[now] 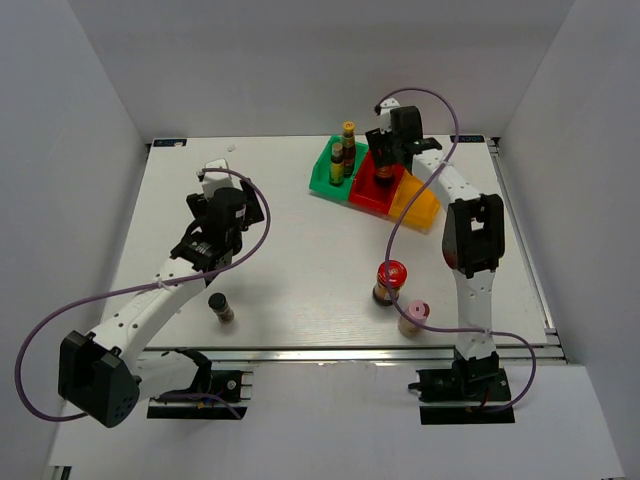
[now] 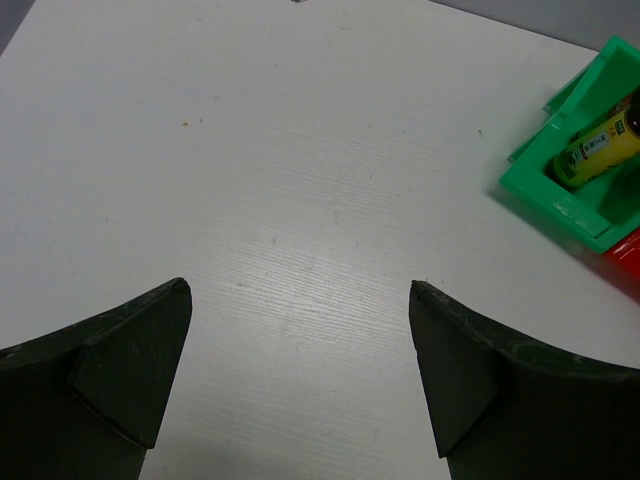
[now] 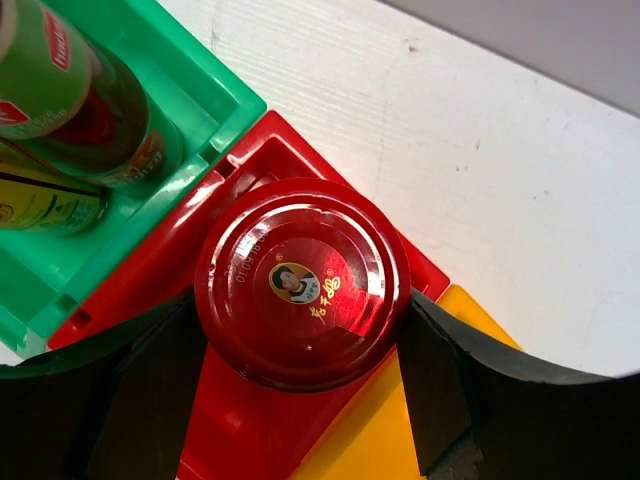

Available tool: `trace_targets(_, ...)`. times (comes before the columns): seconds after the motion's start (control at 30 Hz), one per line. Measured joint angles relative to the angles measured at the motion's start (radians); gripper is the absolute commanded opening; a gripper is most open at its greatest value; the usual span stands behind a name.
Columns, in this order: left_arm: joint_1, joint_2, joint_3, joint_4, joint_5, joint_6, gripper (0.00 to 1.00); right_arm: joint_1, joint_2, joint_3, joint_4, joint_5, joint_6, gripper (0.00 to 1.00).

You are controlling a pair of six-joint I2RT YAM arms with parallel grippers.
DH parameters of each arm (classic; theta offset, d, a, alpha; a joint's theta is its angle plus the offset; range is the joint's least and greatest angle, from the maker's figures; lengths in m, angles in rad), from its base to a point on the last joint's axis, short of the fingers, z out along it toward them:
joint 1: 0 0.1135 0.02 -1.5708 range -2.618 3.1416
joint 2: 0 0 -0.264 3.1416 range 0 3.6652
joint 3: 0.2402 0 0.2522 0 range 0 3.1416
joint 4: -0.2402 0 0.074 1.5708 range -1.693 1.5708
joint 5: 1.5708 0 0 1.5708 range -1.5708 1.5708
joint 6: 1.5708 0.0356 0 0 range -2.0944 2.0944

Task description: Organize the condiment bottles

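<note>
My right gripper is shut on a squat red-lidded jar, with a finger against each side of its lid. The jar stands in the red bin. Two slim yellow-capped bottles stand in the green bin; one also shows in the left wrist view. A second red-lidded jar, the pink-capped bottle and the black-capped shaker stand on the table near the front. My left gripper is open and empty over bare table.
The green, red and yellow bins sit side by side at the back right. The red bin lies just under my right fingers. White walls close in the table on three sides.
</note>
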Motion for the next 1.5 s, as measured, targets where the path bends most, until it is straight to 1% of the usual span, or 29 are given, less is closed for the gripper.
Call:
trace_targets(0.03,0.001,0.0,0.0,0.0,0.001,0.0,0.98,0.001,0.002,0.005,0.005,0.0,-0.006,0.5)
trace_targets(0.07,0.002,0.001,0.0,0.0,0.002,0.0,0.98,0.001,0.001,0.005,0.006,0.0,-0.011,0.57)
trace_targets(0.1,0.002,0.001,0.0,0.0,0.002,0.0,0.98,0.002,0.001,0.005,0.008,-0.001,-0.017,0.74)
trace_targets(0.17,0.002,0.001,0.0,0.0,0.005,0.0,0.98,0.003,0.002,0.005,0.009,-0.005,-0.025,0.89)
trace_targets(0.4,0.002,0.006,0.0,-0.001,0.009,0.0,0.98,0.004,-0.009,0.025,0.053,-0.008,-0.074,0.89)
trace_targets(0.53,0.002,0.006,0.0,-0.002,0.03,0.0,0.98,0.004,-0.064,0.025,-0.008,-0.029,-0.08,0.89)
trace_targets(0.6,0.002,0.006,0.0,-0.003,0.049,-0.001,0.98,0.004,-0.127,0.008,-0.058,-0.048,-0.03,0.89)
trace_targets(0.67,0.002,0.008,0.0,-0.008,0.064,-0.004,0.98,0.006,-0.245,-0.09,-0.068,-0.074,0.026,0.89)
trace_targets(0.8,0.002,0.011,0.0,-0.02,0.097,-0.01,0.98,0.036,-0.575,-0.393,-0.101,-0.059,0.139,0.89)
trace_targets(0.87,0.003,0.011,0.0,-0.019,0.117,-0.01,0.98,0.084,-0.709,-0.507,-0.113,-0.024,0.192,0.89)
trace_targets(0.97,0.003,0.011,0.0,-0.017,0.141,-0.011,0.98,0.201,-0.84,-0.657,-0.142,0.038,0.258,0.89)
trace_targets(1.03,0.003,0.011,0.0,-0.017,0.148,-0.011,0.98,0.284,-0.878,-0.737,-0.19,0.076,0.301,0.89)
trace_targets(1.1,0.003,0.011,0.0,-0.018,0.152,-0.012,0.98,0.334,-0.881,-0.79,-0.244,0.114,0.335,0.89)
trace_targets(1.3,0.003,-0.002,0.0,-0.025,0.159,-0.017,0.98,0.37,-0.881,-0.911,-0.349,0.203,0.409,0.89)
trace_targets(1.5,0.003,-0.042,-0.004,-0.011,0.166,-0.016,0.98,0.394,-0.901,-0.974,-0.347,0.197,0.441,0.89)
